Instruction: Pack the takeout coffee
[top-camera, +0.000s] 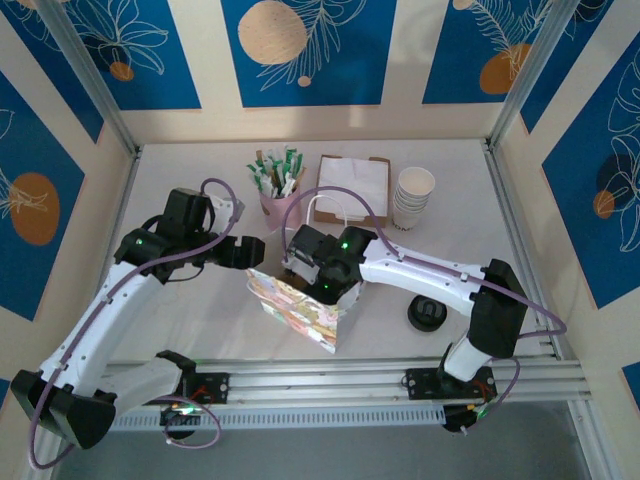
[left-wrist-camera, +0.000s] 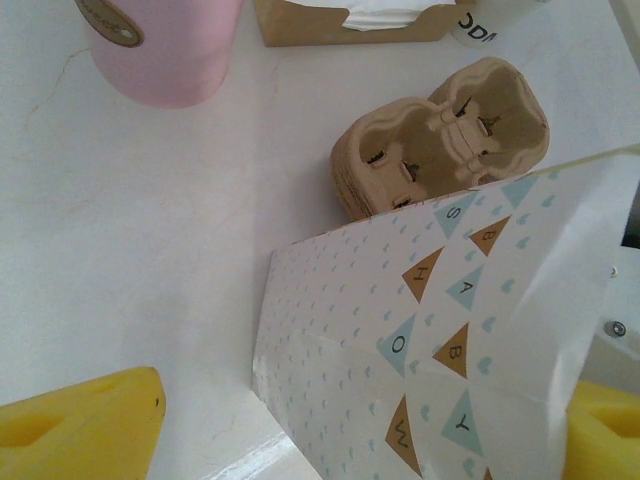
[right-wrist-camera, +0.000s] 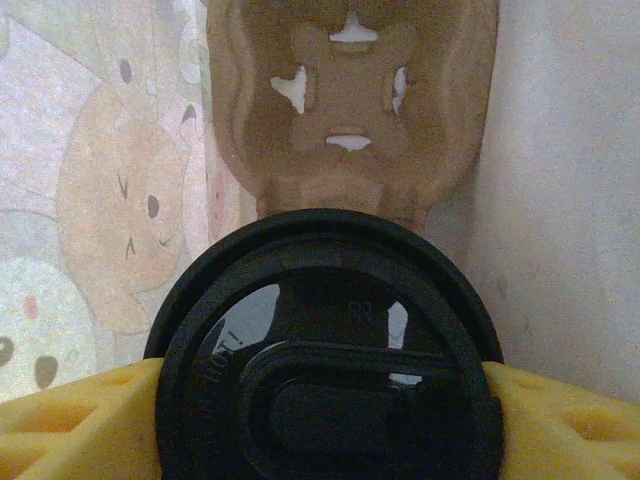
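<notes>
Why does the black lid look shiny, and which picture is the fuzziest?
Right wrist view: the lid sits close and mirrors white light patches; the view is dim and soft. Left wrist view: bright, with the yellow fingers blurred at the corners. Top external view: evenly lit and sharp.

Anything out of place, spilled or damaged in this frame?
One black lid lies loose on the table beside the right arm, with no cup under it. Nothing looks spilled or damaged.
</notes>
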